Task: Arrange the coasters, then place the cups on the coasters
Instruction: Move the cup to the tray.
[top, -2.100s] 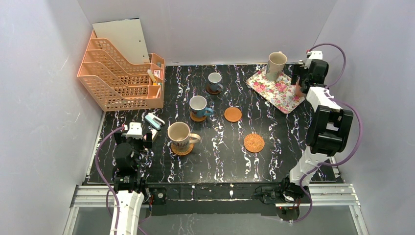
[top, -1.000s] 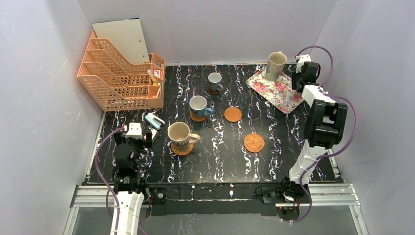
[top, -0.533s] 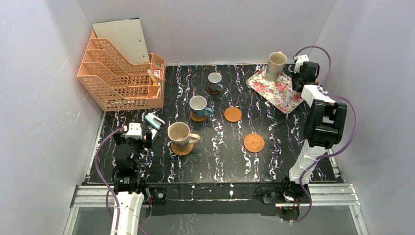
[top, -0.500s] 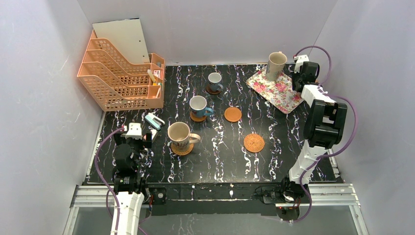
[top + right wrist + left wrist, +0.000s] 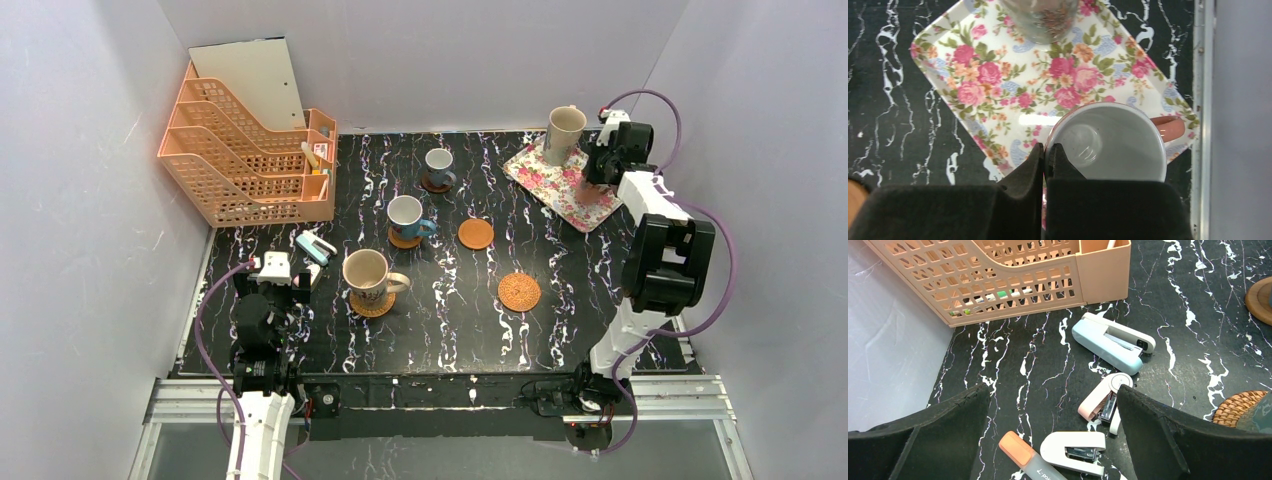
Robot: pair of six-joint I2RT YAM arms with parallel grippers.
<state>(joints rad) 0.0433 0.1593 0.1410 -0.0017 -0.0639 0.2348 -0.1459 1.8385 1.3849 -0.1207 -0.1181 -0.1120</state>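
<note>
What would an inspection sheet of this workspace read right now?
Surface: black white-veined marble table, no spills seen.
Job's things: three cups on coasters; smooth brown wood coaster and woven wicker coaster bare; tall beige mug on rectangular floral tray.
Clutter: orange plastic file rack, staplers, orange-capped highlighter.
Grippers: left gripper open, empty; right gripper shut on rim of orange-handled white-inside cup.
Cables: purple cables loop off both arms.
Surroundings: plain grey walls.
</note>
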